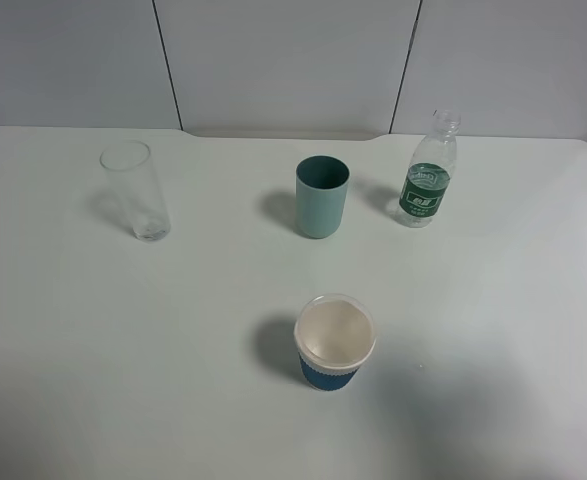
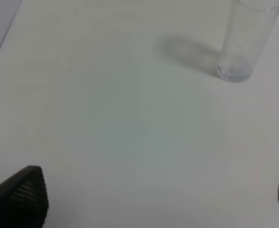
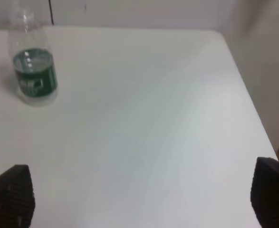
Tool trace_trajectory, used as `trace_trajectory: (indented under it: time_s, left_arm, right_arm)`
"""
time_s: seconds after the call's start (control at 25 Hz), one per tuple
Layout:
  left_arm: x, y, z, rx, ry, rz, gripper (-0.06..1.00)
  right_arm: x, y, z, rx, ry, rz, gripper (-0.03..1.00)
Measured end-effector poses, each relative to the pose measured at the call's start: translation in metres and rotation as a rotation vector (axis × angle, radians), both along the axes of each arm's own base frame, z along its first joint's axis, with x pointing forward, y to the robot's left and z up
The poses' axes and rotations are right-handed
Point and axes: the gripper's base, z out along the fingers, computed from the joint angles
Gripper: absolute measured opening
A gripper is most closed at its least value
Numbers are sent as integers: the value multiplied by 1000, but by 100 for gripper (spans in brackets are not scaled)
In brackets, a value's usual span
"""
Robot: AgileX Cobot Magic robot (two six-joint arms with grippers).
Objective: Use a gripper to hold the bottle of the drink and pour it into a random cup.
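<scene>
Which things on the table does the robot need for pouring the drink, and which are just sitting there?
Needed:
the bottle, standing upright, no cap
the teal cup
the right gripper, open and nearest the bottle

Just there:
the clear glass
the paper cup with a blue sleeve

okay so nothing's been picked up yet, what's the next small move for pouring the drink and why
Probably ease the right gripper forward toward the bottle. Its fingers are spread wide with nothing between them, the bottle stands upright and untouched on the right side of the table, and the teal cup waits just beside it.
</scene>
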Motion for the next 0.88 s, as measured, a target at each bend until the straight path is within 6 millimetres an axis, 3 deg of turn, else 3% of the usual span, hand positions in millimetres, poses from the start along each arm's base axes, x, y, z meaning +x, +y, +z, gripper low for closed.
trace_trajectory:
  time_s: [0.4, 0.88]
  left_arm:
    - [0, 0, 0, 0, 0, 0, 98]
    - [0, 0, 0, 0, 0, 0, 98]
  right_arm:
    - [9, -2, -22, -6, 98, -14, 90]
    - [10, -3, -24, -6, 97, 3, 90]
